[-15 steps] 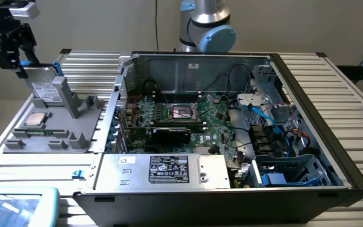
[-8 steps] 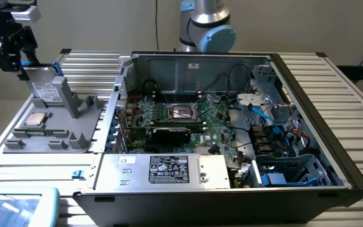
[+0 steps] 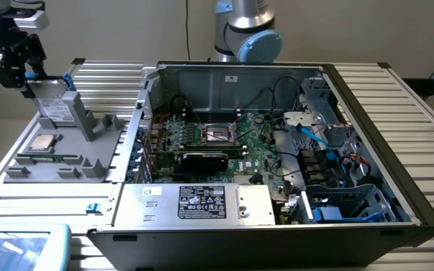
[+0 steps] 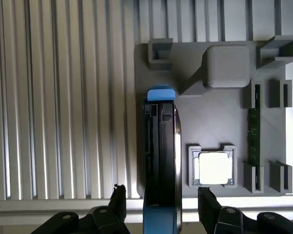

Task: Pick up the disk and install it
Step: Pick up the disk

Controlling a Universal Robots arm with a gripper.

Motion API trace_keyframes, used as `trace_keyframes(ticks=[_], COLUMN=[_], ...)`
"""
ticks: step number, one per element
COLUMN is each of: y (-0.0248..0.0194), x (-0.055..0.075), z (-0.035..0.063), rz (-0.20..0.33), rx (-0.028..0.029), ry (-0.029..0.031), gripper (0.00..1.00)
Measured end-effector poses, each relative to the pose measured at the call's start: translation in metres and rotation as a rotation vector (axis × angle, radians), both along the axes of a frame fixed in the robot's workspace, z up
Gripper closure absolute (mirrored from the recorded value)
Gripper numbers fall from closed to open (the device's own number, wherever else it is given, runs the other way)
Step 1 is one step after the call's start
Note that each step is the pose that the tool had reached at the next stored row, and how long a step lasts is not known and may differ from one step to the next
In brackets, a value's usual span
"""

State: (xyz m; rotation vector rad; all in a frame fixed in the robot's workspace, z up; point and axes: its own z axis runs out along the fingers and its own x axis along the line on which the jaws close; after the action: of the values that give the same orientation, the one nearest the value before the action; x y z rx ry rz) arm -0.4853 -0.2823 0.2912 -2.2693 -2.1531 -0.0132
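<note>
Above the grey holder (image 4: 210,122), one pincer (image 4: 160,189), wide, astride one upright disk (image 4: 161,146).

The disk (image 4: 161,156) is dark with blue tabs, its stand (image 4: 205,122) plain grey, the table (image 4: 63,97) silver-ribbed.

Robotics lab, opened computer case (image 3: 232,84), slatted aluminium bench (image 3: 386,107)

Blue plastic frames the disk (image 4: 161,146), the fixture (image 4: 210,122) is matt grey plastic, the table (image 4: 63,97) perhaps ribbed aluminium.
</note>
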Motion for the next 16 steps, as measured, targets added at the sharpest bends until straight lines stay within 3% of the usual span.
trace_keyframes(ticks=[16], y=[0.0004], x=[-0.0018], z=[-0.0036], rz=[-0.004], rx=[0.0002], ry=[0.0000], gripper=[0.31])
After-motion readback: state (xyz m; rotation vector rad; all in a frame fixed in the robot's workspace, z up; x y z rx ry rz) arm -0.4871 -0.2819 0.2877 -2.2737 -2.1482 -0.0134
